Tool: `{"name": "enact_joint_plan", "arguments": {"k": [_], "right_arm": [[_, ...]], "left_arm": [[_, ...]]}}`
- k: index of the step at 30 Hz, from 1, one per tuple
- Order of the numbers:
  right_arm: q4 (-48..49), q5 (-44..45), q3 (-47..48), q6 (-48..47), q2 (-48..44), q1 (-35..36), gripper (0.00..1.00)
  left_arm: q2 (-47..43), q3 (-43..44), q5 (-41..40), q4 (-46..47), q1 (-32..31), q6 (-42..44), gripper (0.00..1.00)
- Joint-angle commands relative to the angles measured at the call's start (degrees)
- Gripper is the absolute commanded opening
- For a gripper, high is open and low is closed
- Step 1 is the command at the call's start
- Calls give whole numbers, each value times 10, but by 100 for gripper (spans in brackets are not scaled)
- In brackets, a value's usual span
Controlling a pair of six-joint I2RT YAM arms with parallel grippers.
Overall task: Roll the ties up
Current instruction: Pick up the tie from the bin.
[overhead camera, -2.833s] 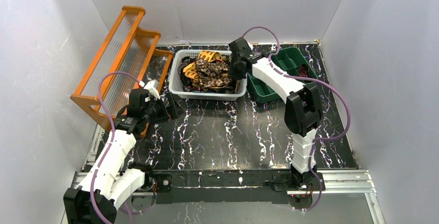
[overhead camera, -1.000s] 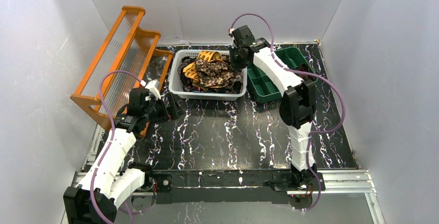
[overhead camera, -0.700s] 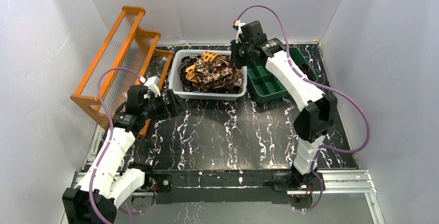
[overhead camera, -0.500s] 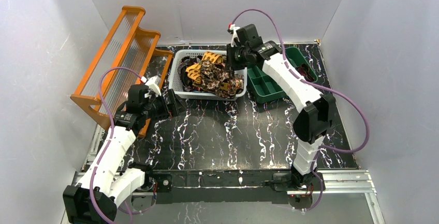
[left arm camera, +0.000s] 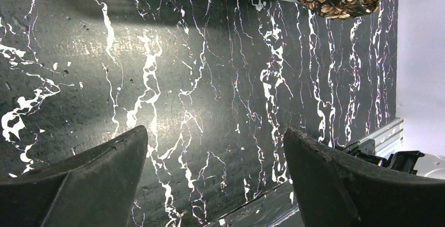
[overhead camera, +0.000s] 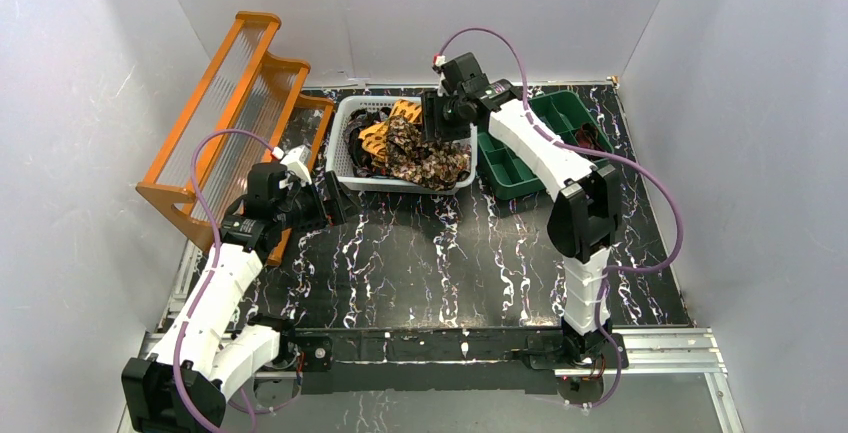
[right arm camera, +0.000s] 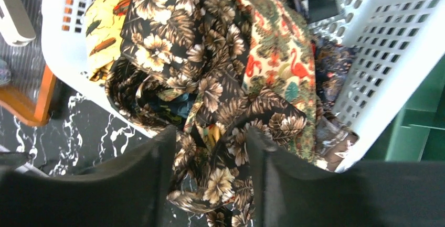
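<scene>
Several soft patterned fabric neckties [overhead camera: 380, 140] lay tangled in the white perforated plastic basket [overhead camera: 370, 183] at the far middle of the black white-veined marble surface [overhead camera: 420, 263]. Right pincer [right arm camera: 210, 140] opening over a bunched fold of the dark brown floral tie [right arm camera: 173, 54], whose loose end draped over the basket's near rim. Left pincer [left arm camera: 215, 138] released, jaws wide, hovering over bare surface near the basket. Judged: fabric light, limp and slick, likely to drag its neighbours. A mid-length hold would sag both ways; better to grip near one end, across the width.

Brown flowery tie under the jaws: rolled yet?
Unrolled: the brown floral tie lies loose and crumpled under the right gripper's jaws, in the white basket.
</scene>
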Motion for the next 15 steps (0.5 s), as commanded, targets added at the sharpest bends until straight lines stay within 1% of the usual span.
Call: {"name": "enact_joint_plan", "arguments": {"k": [1, 4, 8, 10, 11, 14, 15], "right_arm": [[-6, 82, 32, 11, -3, -1, 68], [-12, 106, 53, 3, -1, -1, 72], [-32, 150, 77, 0, 21, -2, 83], [-55, 136, 100, 0, 48, -8, 85], [-68, 129, 113, 2, 63, -9, 84], [-95, 96, 139, 4, 98, -10, 77], [-101, 88, 144, 6, 108, -10, 69]], "left_arm": [[3, 4, 9, -2, -2, 5, 98], [7, 4, 9, -1, -2, 6, 98], [9, 6, 6, -1, -2, 8, 98], [10, 6, 7, -2, -2, 9, 98], [10, 5, 7, -2, -2, 9, 98], [8, 5, 8, -2, -2, 9, 98], [7, 4, 7, -4, -2, 10, 98]]}}
